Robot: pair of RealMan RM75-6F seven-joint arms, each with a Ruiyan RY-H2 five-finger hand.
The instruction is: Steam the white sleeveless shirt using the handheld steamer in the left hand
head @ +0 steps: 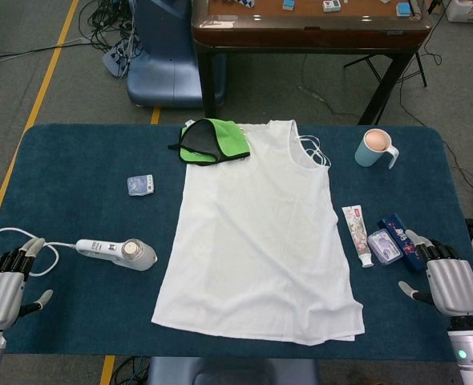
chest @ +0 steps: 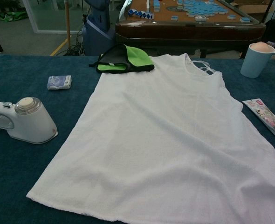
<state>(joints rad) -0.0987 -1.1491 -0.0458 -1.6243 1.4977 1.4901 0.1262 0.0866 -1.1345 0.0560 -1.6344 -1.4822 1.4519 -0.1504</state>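
**Steamer waiting, left hand yet to take it**

Far left, the left hand [head: 2, 287] hovers at the table's near edge, fingers apart, holding nothing. Just beside it the steamer [head: 118, 251] lies on its side on the blue table [head: 76, 176], cord [head: 28, 234] looping toward the hand, handle pointing that way too. My read: reach along the handle, wrap it firmly, keep the cord clear of the fingers. Centre, the white shirt [head: 256, 233] lies flat, a green and black cloth [head: 212, 141] overlapping its top corner. Start low, away from that cloth. Far right, the right hand [head: 449, 282] is empty, fingers spread, next to a toothpaste tube [head: 357, 233].
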